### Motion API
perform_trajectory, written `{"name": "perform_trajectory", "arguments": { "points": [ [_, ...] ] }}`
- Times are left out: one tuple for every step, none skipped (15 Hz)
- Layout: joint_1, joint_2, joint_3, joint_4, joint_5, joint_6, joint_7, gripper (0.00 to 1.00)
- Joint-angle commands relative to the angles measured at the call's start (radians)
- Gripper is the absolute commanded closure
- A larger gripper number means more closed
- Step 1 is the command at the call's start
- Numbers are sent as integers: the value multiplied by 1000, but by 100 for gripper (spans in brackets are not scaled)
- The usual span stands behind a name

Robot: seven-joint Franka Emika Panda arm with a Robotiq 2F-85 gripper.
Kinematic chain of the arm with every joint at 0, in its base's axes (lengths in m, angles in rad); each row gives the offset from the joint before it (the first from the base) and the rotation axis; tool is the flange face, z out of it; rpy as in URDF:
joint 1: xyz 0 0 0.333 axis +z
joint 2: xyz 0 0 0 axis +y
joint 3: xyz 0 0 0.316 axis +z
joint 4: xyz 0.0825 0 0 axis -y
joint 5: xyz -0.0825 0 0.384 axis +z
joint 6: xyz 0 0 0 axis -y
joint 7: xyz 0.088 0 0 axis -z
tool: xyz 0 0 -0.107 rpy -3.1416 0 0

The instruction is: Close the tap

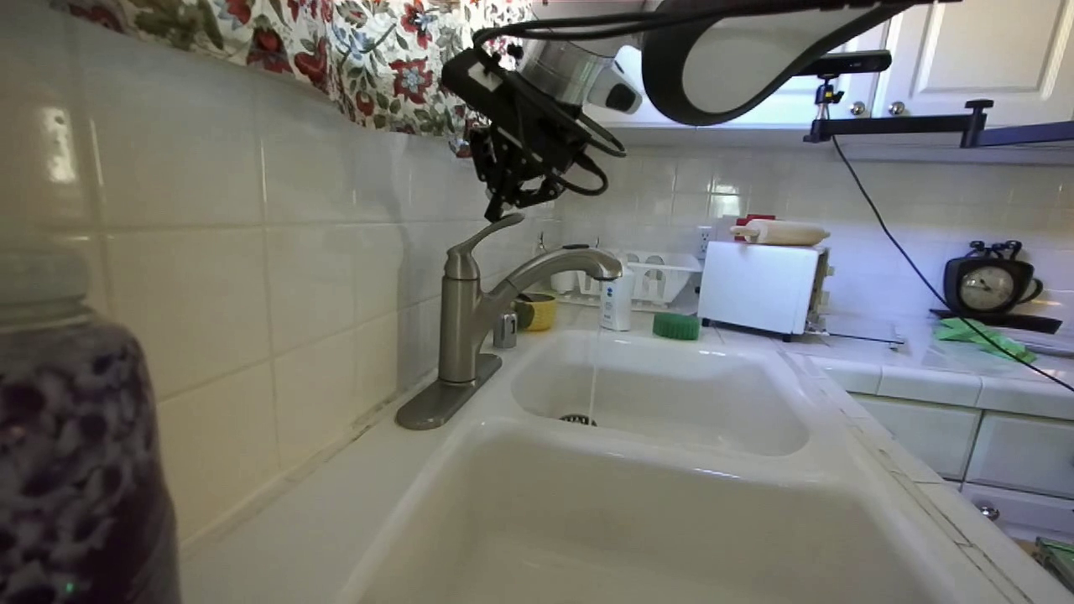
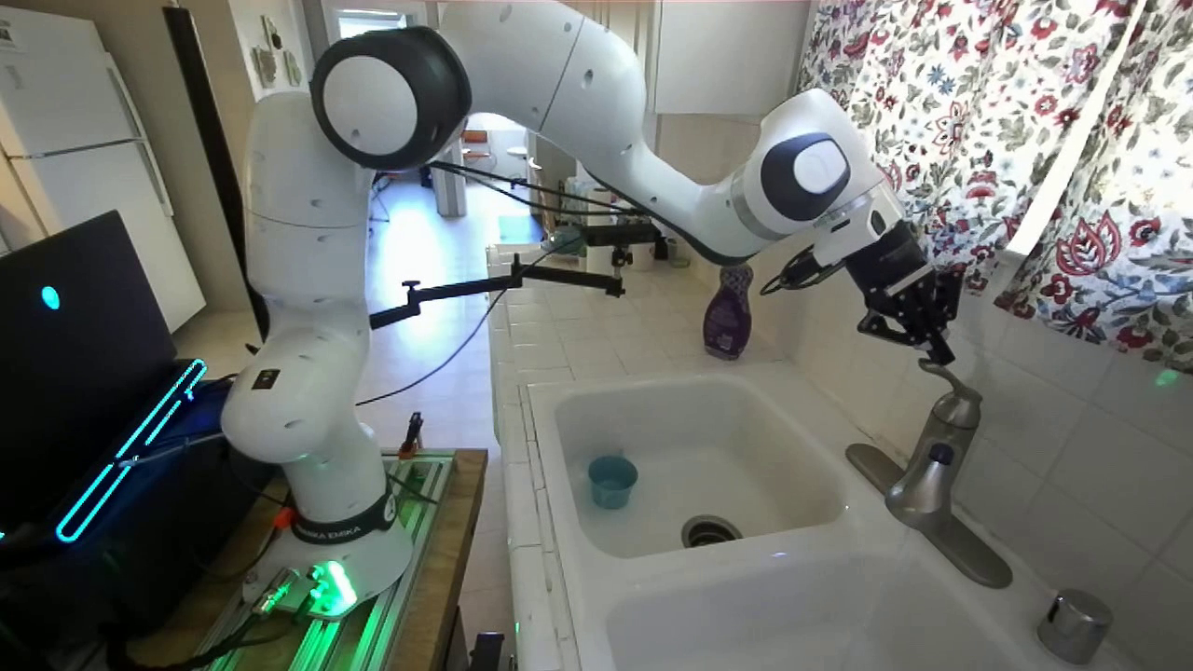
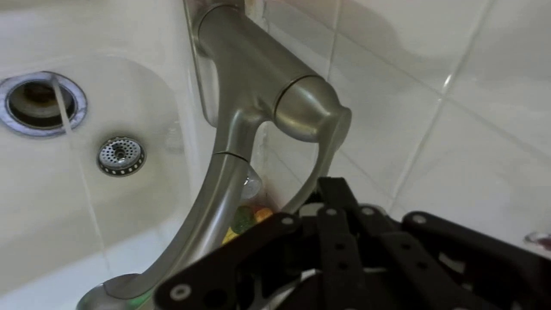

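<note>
The tap (image 1: 458, 327) is a brushed grey-metal faucet at the back edge of the white sink; it also shows in the other views (image 2: 937, 447) (image 3: 258, 64). Its slim lever (image 1: 485, 233) rises from the top and curves out over the spout (image 1: 554, 267). A thin stream of water (image 1: 594, 377) runs from the spout into the basin. My gripper (image 1: 495, 210) is shut, with its fingertips right at the lever's free end, from above. In the wrist view the closed fingers (image 3: 338, 189) hide the lever's end. I cannot tell whether they touch it.
The tiled wall (image 1: 327, 277) stands close behind the tap and gripper, with a floral curtain (image 2: 1072, 168) above. A double sink (image 2: 708, 447) lies in front. A yellow pot (image 1: 537, 312), a soap bottle (image 1: 616, 302) and a green brush (image 1: 675, 325) stand beyond the tap.
</note>
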Motion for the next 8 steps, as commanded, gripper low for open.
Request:
{"name": "perform_trajectory", "arguments": {
  "points": [
    [2, -95, 5, -119, -69, -31, 77, 100],
    [-2, -107, 12, -133, -74, -35, 83, 100],
    [-5, -119, 19, -148, -78, -37, 87, 100],
    [-8, -129, 26, -163, -77, -36, 88, 100],
    [-11, -139, 32, -173, -78, -37, 90, 100],
    [-11, -156, 41, -176, -75, -39, 80, 100],
    [-11, -175, 52, -182, -68, -57, 62, 100],
    [-8, -211, 72, -192, -26, -110, -5, 100]
  ]
}}
